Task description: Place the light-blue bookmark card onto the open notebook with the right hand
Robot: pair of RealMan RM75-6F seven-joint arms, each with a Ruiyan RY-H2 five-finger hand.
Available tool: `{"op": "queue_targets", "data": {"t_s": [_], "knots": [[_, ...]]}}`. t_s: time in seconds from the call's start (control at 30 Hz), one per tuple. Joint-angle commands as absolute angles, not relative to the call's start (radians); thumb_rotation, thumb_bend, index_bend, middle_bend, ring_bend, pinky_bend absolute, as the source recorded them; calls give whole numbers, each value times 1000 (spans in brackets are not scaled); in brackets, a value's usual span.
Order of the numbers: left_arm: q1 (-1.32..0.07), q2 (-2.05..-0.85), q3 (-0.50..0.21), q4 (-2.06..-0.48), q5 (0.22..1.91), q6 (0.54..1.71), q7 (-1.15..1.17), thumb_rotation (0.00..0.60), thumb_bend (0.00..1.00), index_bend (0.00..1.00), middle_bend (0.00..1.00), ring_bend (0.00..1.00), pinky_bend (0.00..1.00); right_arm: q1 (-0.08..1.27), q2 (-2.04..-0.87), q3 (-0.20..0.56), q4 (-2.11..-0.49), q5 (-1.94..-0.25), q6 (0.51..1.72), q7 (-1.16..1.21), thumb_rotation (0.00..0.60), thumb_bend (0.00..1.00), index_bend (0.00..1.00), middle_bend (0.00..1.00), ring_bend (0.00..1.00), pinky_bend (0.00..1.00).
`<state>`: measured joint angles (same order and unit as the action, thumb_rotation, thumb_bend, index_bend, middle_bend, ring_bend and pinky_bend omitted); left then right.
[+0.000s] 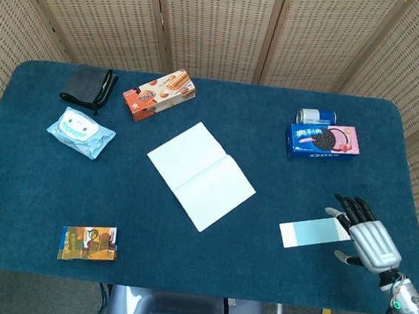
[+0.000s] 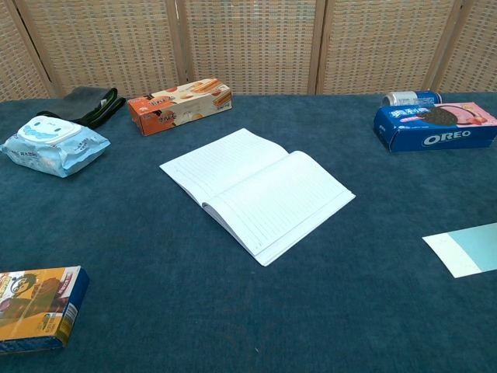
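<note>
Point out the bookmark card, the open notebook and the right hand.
bookmark card [image 1: 310,232], head view, light-blue middle.
open notebook [image 1: 201,175], head view, centre fold.
right hand [image 1: 367,239], head view, back of the hand.

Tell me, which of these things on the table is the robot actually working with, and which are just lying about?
In use:
- flat light-blue paper bookmark card
- open white lined notebook
- right hand, over the card's end

Lying about:
- orange biscuit box
- blue Oreo box
- drink can
- pale-blue wipes pack
- black pouch
- small colourful box
</note>
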<state>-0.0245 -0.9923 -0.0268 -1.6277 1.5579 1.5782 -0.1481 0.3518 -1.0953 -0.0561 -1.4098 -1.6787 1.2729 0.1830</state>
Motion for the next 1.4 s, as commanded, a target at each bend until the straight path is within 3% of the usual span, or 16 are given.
{"op": "queue_targets", "data": {"t_s": [0.03,0.47,1.4], "knots": [[-27,-992,-27,-1633,1555,1573,-140,600,0,0,0,0,0,393,-1124,-56,-1357,-1705,1221,179,600,0,189,0,0,0],[-33,-995,-24,-1639,1551,1557,-118,600,0,0,0,0,0,426,-1214,-48,-1367,-1608,1070,19,600,0,189,0,0,0],[-44,-995,-23,-1643,1536,1527,-104,600,0,0,0,0,0,488,-1309,-22,-1325,-1488,928,-179,600,28,189,0,0,0]]}}
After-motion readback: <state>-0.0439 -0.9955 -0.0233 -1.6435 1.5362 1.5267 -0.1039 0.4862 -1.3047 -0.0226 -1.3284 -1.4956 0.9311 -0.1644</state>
